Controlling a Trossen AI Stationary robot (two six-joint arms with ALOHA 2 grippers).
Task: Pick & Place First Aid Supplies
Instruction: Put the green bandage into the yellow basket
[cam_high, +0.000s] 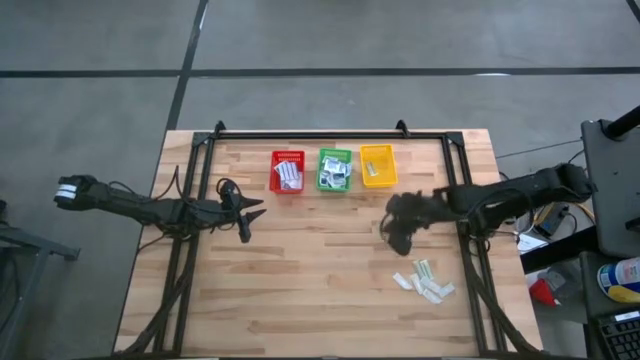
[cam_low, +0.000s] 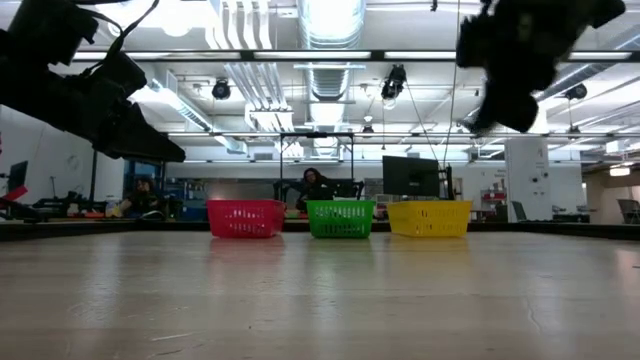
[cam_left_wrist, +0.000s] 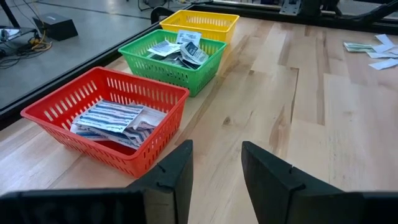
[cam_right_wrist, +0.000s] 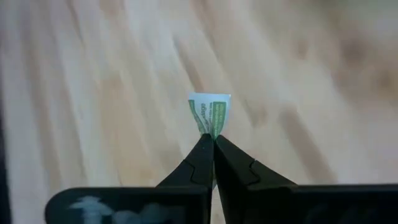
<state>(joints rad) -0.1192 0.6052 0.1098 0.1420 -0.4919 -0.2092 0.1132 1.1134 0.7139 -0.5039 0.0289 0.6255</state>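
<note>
My right gripper (cam_right_wrist: 213, 139) is shut on a small white packet with green print (cam_right_wrist: 210, 111). It hangs above the table's right half (cam_high: 398, 238), between the baskets and a heap of loose first aid supplies (cam_high: 425, 281) lying flat near the right edge. At the far edge stand the red basket (cam_high: 287, 172) with blue-striped packets, the green basket (cam_high: 334, 169) with small packets, and the yellow basket (cam_high: 378, 165). My left gripper (cam_left_wrist: 214, 168) waits open over the table's left half (cam_high: 250, 215), pointing toward the baskets. My right gripper pinches the packet's near end (cam_right_wrist: 212, 129) between its two fingertips. The fingers slant down toward the table. The packet sticks out beyond the fingertips, bent along its length, and is lifted clear of the wood.
A black frame (cam_high: 330, 134) runs along the table's far edge and down both sides. Bare wood lies between the two arms and in front of the baskets. Beyond the table the low view shows a room with a seated person (cam_low: 313, 186) and monitors.
</note>
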